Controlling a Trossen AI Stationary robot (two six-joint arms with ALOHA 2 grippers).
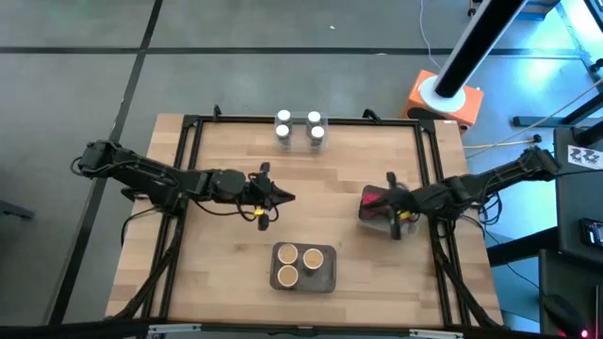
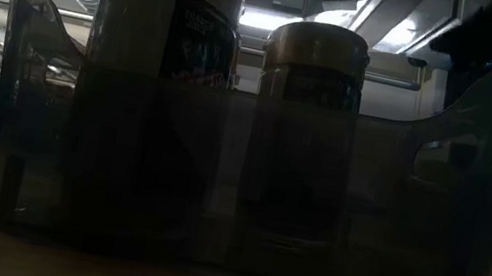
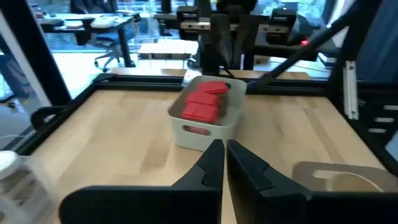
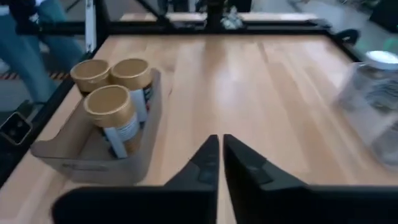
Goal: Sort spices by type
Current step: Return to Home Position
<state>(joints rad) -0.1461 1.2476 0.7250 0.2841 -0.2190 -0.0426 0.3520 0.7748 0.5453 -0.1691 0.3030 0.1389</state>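
Standing on grey floor (image 1: 283, 56), pale wooden table (image 1: 226, 259), left fingers (image 3: 211, 167) together, right fingers (image 4: 205, 163) together

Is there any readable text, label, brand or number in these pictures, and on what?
No text is legible.
Labels on the gold-capped jars: blurred, unreadable.
Red sticker on the white bin: blurred, unreadable.
White marks on the black panel beside the table: too small.

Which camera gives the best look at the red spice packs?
The left wrist view: the red packs lie in plain sight in their light bin. The high view shows them only as a red patch, partly under the right arm. The low and right wrist views show none.
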